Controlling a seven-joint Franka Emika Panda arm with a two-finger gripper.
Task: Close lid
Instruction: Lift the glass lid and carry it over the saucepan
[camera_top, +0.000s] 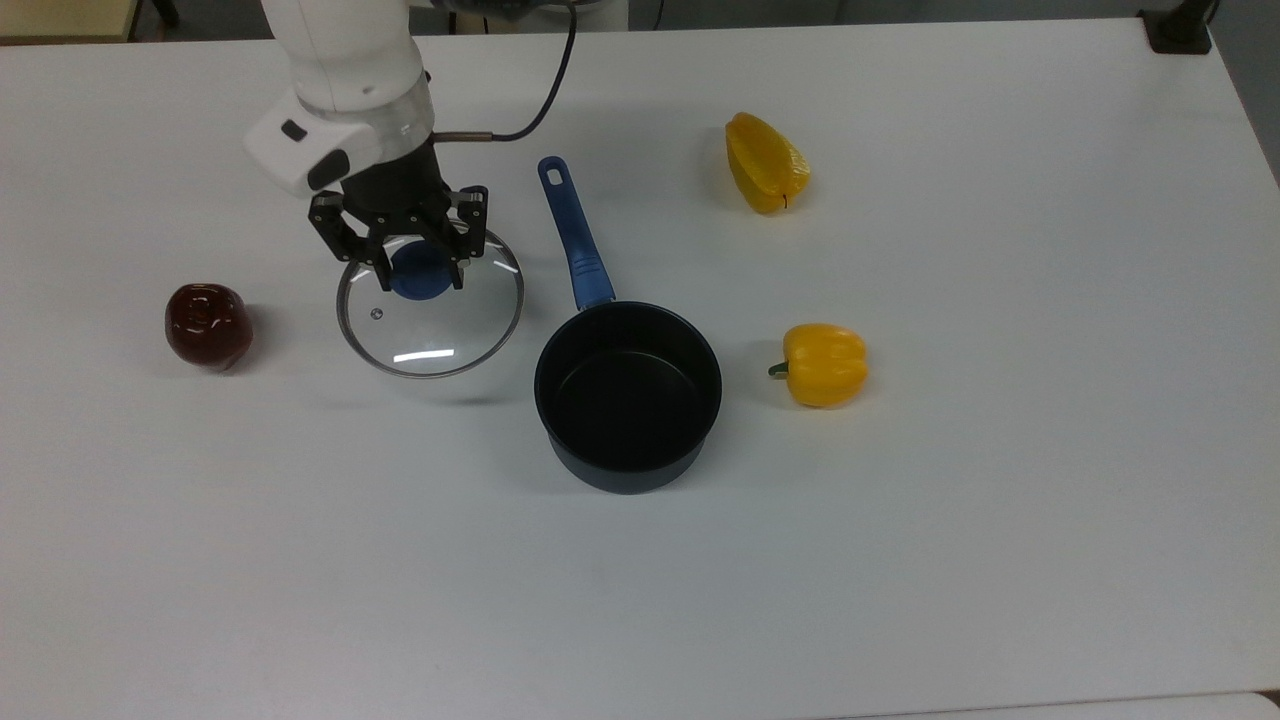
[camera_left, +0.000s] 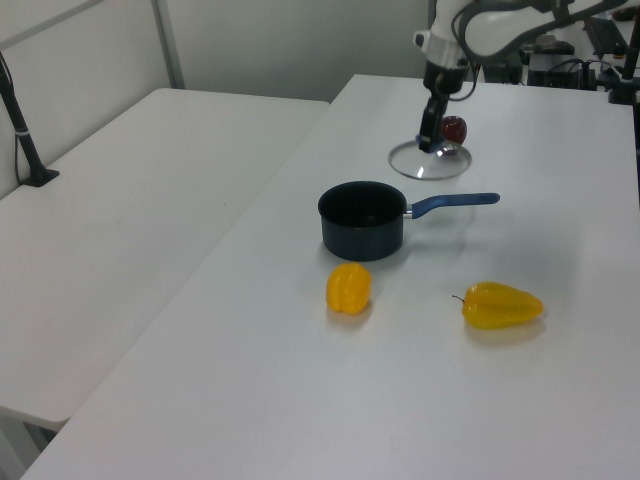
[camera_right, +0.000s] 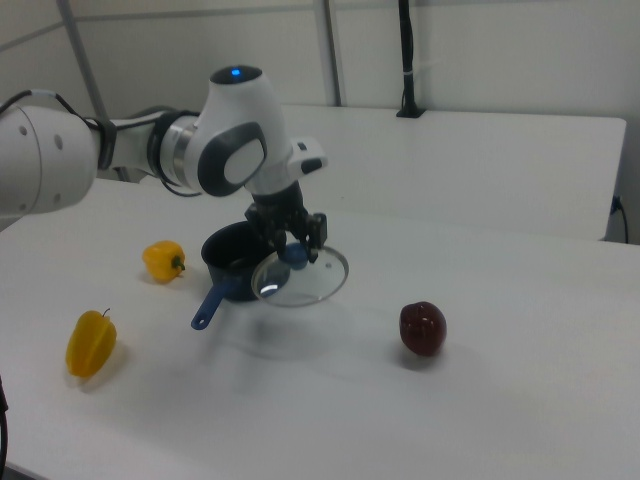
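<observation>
In the left view the lid (camera_left: 430, 160) partly hides the dark red apple (camera_left: 455, 128); the top view's upper edge crops the arm (camera_top: 340, 60).

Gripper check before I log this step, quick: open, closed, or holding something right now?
Gripper: closed on the blue knob of the lid, holding the lid lifted clear of the table.
</observation>
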